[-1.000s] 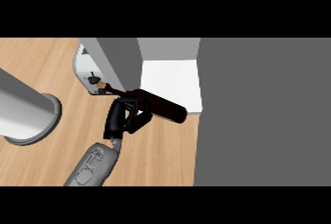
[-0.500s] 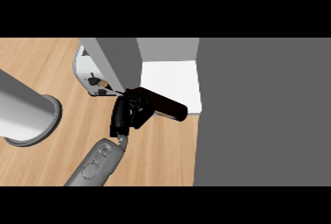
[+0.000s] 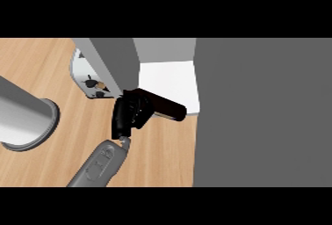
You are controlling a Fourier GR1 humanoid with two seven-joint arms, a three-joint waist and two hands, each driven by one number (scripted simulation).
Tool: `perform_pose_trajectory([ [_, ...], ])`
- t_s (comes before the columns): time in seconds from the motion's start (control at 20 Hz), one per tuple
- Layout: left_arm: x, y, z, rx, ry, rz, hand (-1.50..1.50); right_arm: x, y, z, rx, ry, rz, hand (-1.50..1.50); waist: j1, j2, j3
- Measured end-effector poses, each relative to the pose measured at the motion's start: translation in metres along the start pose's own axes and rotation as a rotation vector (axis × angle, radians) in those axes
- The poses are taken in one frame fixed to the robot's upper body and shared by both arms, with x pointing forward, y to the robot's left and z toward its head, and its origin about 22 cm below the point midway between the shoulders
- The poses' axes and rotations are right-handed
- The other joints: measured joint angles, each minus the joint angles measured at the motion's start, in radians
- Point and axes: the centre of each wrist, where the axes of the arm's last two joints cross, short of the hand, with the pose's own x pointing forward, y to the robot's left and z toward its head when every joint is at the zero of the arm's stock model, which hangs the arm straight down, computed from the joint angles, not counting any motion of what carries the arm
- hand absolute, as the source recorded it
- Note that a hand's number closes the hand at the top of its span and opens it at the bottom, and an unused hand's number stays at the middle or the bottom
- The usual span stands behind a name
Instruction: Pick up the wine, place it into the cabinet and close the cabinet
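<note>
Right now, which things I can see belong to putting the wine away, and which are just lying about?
For the job: wine bottle, held by the left robot hand; cabinet, with its door open.
Lying about: large grey cylinder at the left; white panel with small knobs beside the door.

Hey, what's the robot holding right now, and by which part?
The hand is curled round a dark wine bottle, gripping one end; the other end sticks out toward the cabinet.
</note>
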Motion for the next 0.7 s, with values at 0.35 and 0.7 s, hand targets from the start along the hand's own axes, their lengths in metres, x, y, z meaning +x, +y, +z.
perform_pose_trajectory([
  [0.35, -0.0028, 0.0004, 0.0018, 0.057, -0.002, -0.023, 1.5, -0.0014, 0.0009, -0.0007, 0.022, -0.003, -0.011, -1.5, -0.018, 0.001, 0.003],
  [0.7, -0.0031, 0.0015, 0.0029, 0.107, 0.002, -0.006, 1.5, -0.0035, 0.0031, -0.0005, 0.032, -0.008, -0.032, -1.5, -0.033, 0.006, 0.003],
])
